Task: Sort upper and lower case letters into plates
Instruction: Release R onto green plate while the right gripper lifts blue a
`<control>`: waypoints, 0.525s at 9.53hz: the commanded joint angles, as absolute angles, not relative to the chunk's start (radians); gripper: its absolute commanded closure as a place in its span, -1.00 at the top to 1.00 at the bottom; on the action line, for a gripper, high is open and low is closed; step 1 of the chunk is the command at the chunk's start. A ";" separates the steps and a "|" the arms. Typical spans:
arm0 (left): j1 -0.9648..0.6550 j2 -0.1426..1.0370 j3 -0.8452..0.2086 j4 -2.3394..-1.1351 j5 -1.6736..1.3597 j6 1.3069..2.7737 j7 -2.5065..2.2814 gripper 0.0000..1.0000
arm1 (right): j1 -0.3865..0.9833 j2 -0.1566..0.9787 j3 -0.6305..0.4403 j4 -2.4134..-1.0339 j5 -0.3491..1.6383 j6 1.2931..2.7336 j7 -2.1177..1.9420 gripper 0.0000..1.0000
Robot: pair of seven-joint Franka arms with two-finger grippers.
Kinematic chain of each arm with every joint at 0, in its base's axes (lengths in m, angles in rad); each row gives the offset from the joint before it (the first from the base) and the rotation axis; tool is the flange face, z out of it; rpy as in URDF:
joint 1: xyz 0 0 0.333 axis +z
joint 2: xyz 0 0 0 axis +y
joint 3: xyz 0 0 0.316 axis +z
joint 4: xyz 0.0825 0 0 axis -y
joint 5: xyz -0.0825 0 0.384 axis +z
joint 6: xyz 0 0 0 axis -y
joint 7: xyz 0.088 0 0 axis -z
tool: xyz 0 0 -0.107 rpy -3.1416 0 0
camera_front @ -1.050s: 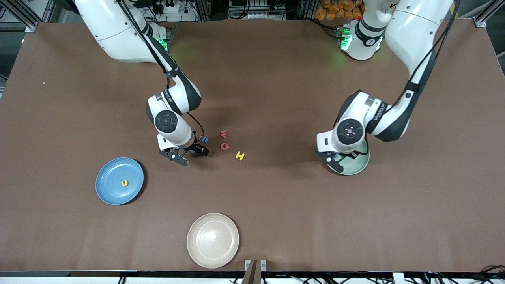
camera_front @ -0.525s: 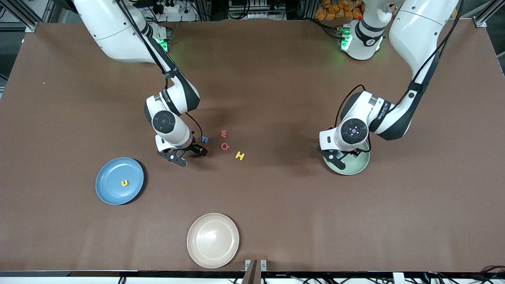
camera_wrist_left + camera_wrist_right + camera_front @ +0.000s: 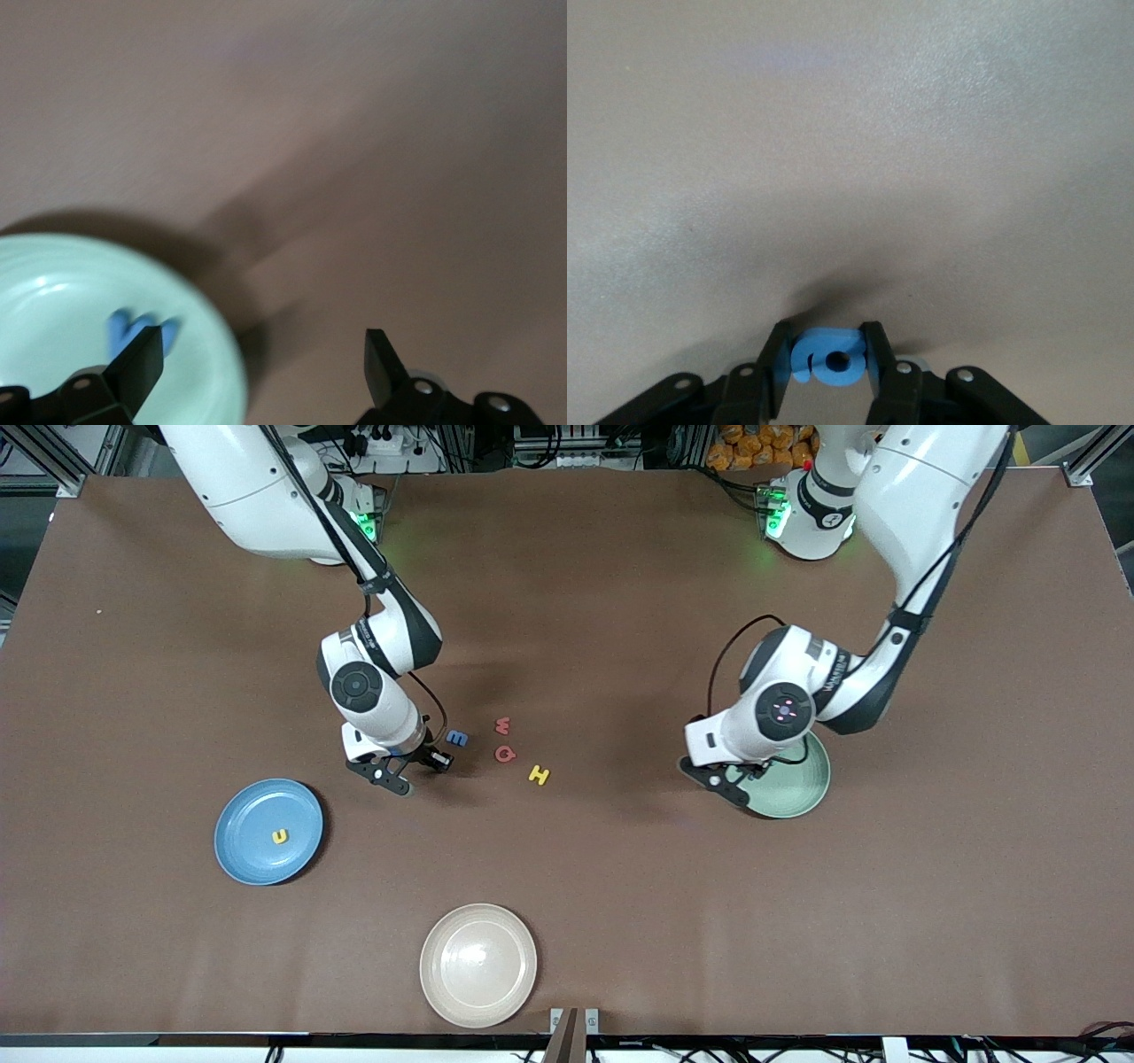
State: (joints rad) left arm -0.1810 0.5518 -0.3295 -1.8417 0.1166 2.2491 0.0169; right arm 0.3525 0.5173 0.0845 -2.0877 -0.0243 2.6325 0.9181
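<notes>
Since a second ago the right gripper (image 3: 403, 772) has clenched on a small blue letter (image 3: 828, 359), its two fingers (image 3: 778, 363) pinching the piece from both sides just above the brown table (image 3: 620, 886); in the right wrist view the letter sits squarely between the pads. Over the same second the left gripper (image 3: 722, 779) has let go and drifted off the mint green plate (image 3: 793, 784) toward the middle of the table, so it now hangs over that plate's rim with its fingers (image 3: 142, 359) spread wide and nothing between them.

That green plate lies toward the left arm's end of the table, and the left wrist view shows a blue letter piece (image 3: 133, 328) lying in it. Its partner, the sky blue plate (image 3: 268, 831), lies toward the right arm's end, nearer the front camera, with a yellow letter (image 3: 280, 835) resting in it.

Loose on the table between the two arms lie another blue letter (image 3: 456, 737) just beside the right gripper, a red W (image 3: 502, 724), a red Q (image 3: 505, 754) and a yellow H (image 3: 539, 774). A cream plate (image 3: 478, 965) lies nearest the front camera, with nothing in it.
</notes>
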 commanded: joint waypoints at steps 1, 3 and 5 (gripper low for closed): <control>-0.273 0.630 -0.327 -1.751 0.098 2.331 -0.088 1.00 | 0.339 0.520 0.092 -2.132 -0.029 2.661 0.908 -1.00; -0.380 0.690 -0.316 -1.685 0.110 2.425 -0.219 1.00 | 0.336 0.473 0.091 -2.119 -0.031 2.652 0.861 -1.00; -0.457 0.761 -0.304 -1.587 0.110 2.512 -0.346 1.00 | 0.315 0.440 0.084 -2.067 -0.032 2.620 0.795 -1.00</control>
